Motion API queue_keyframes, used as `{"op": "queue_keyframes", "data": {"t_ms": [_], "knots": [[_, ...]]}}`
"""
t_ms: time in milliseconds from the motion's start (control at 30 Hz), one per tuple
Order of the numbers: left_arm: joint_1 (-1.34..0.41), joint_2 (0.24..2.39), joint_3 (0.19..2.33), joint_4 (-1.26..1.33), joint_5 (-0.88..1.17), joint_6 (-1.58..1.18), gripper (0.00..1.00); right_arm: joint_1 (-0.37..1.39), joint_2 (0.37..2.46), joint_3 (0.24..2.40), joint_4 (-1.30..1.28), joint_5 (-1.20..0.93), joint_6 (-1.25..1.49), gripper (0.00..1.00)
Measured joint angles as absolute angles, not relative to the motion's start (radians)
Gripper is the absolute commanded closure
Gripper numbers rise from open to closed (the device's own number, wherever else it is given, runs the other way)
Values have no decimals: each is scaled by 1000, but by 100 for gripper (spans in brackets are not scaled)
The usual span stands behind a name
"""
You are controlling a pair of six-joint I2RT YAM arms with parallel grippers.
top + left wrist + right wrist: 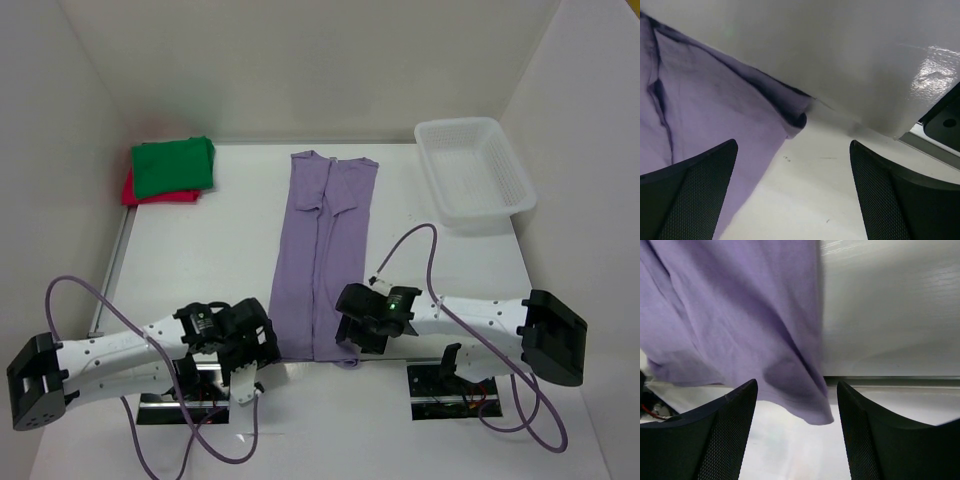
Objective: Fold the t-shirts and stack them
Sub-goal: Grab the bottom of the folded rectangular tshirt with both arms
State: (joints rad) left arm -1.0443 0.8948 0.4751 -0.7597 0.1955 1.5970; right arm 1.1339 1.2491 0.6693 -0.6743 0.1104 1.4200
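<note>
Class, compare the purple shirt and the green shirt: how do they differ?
The purple shirt lies as a long narrow strip; the green shirt is folded into a compact block. The purple shirt sits in the middle, straight on the tabletop; the green shirt rests on a red shirt at the far left. Both are plain cloth lying flat.

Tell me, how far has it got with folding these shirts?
Done: the green shirt lies folded on the red shirt, far left. In hand: the purple shirt is folded into a long strip; the left gripper and right gripper sit open at its near end. Left: fold it shorter and stack it.
</note>
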Motion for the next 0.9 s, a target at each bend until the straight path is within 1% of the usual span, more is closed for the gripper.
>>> {"op": "queue_keyframes", "data": {"t_ms": [100, 233, 300, 433, 467, 567, 600, 633, 667, 700, 833, 900], "knots": [[-1044, 960, 490, -760, 212, 1634, 4, 1124, 1250, 669, -658, 94, 1413, 30], [-1044, 1106, 551, -751, 233, 1658, 22, 1111, 1257, 669, -644, 84, 1392, 31], [-1052, 1145, 579, -737, 238, 1670, 22, 1105, 1265, 669, -640, 78, 1384, 31], [-1092, 1172, 594, -730, 252, 1674, 29, 1103, 1271, 669, -639, 66, 1374, 31], [-1098, 1171, 594, -734, 266, 1675, 29, 1103, 1271, 669, -638, 65, 1372, 31], [-1118, 1171, 593, -743, 297, 1669, 38, 1102, 1271, 669, -634, 59, 1371, 31], [-1121, 1174, 593, -746, 306, 1666, 43, 1102, 1271, 668, -634, 57, 1371, 31], [-1122, 1180, 593, -747, 315, 1661, 65, 1102, 1271, 668, -633, 52, 1370, 31], [-1123, 1192, 594, -751, 321, 1644, 76, 1102, 1272, 668, -632, 47, 1368, 31], [-1123, 1211, 596, -752, 330, 1639, 78, 1102, 1273, 668, -630, 42, 1366, 31], [-1123, 1276, 621, -736, 335, 1559, 77, 1102, 1280, 666, -629, 20, 1358, 31], [-1125, 1291, 630, -723, 337, 1512, 78, 1102, 1282, 662, -629, 11, 1351, 33]]}}
